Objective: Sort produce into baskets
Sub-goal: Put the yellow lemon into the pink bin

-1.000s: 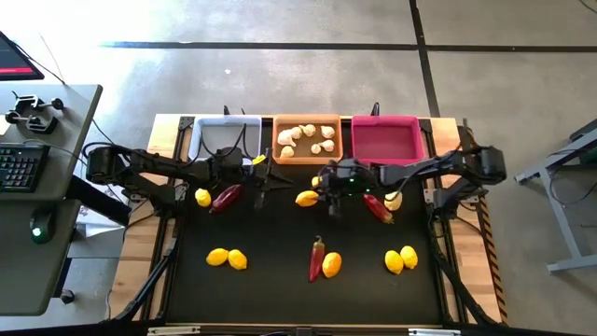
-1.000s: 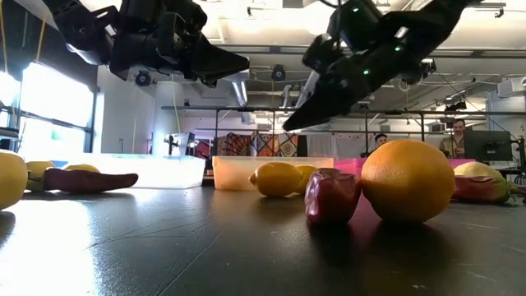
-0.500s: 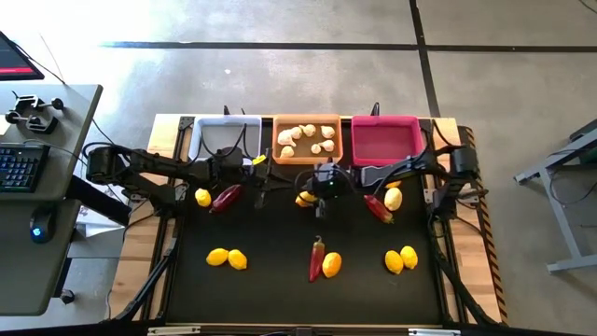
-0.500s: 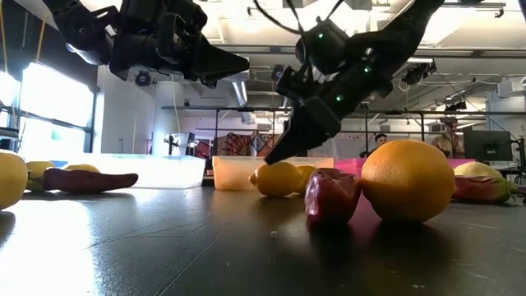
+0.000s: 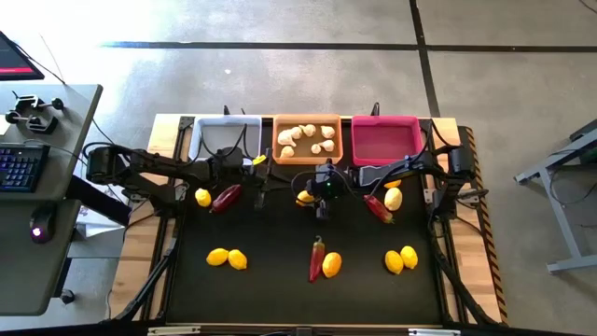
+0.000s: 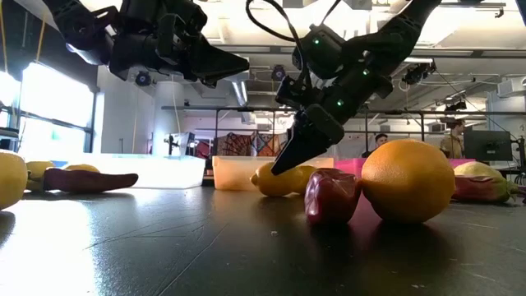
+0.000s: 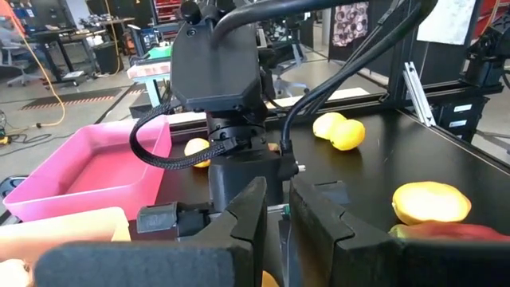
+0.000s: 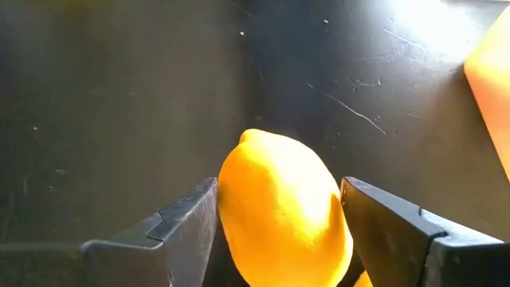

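A yellow lemon [image 8: 279, 215] lies on the black mat in front of the orange basket [image 5: 308, 149], which holds several garlic bulbs. My right gripper [image 5: 313, 196] is low over the lemon, open, with one finger on each side of it; the low view [image 6: 282, 164] shows the fingers slanting down onto it. My left gripper [image 5: 263, 183] hangs above the mat in front of the white basket [image 5: 224, 125], shut and empty. The magenta basket [image 5: 387, 140] stands at the far right. My right gripper's fingers [image 8: 187, 223] stand close against the two long sides of the lemon [image 8: 239, 199], coming from above at a slant. I cannot tell whether they touch it. The lemon rests on the mat.
Loose on the mat are a lemon [image 5: 202, 197] and a chili [image 5: 226, 197] at the left, a chili [image 5: 378, 207] and a lemon [image 5: 393, 198] at the right, and lemons [image 5: 228, 259] [image 5: 401, 260] and a chili [image 5: 317, 258] with a lemon [image 5: 331, 265] nearer the front.
My right gripper has gone toward the table's left edge and down, from beside the lemon in front of the orange basket to right over it, its fingers now on either side of it. The lemon has stayed where it was.
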